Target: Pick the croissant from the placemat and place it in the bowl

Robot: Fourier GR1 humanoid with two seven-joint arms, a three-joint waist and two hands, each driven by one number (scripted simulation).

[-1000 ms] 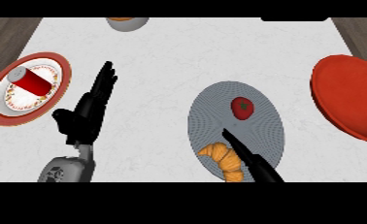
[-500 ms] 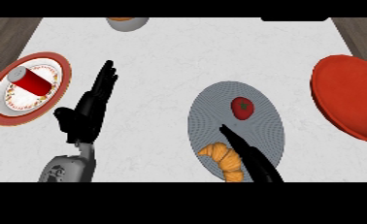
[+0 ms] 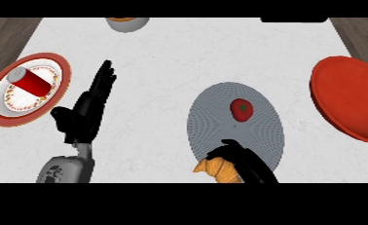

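**Croissant under the hand, bowl off to the right**

Croissant sits at the near edge of the grey placemat, low in the head view, and the right hand is right on top of it, fingers curled over its upper side. Whether the thumb has got underneath I cannot tell, because the hand hides most of the pastry and only the orange ends poke out to the left and below. So it reads as a grasp closing on the croissant, not a lift.

Now the risks. A curved, tapering pastry held from above could roll or slip out sideways if the fingers catch only its top. If they press down instead of wrapping round, it may slide off the mat's near edge toward the robot.

Next hazard: the tomato lies on the same mat, further away and apart from the hand, a little left of the way up toward the bowl on the right. A low carry could knock it rolling. The red dish on the right is most likely that bowl, the right target.

Left hand rests with fingers straight beside the plate holding a can, out of the way.
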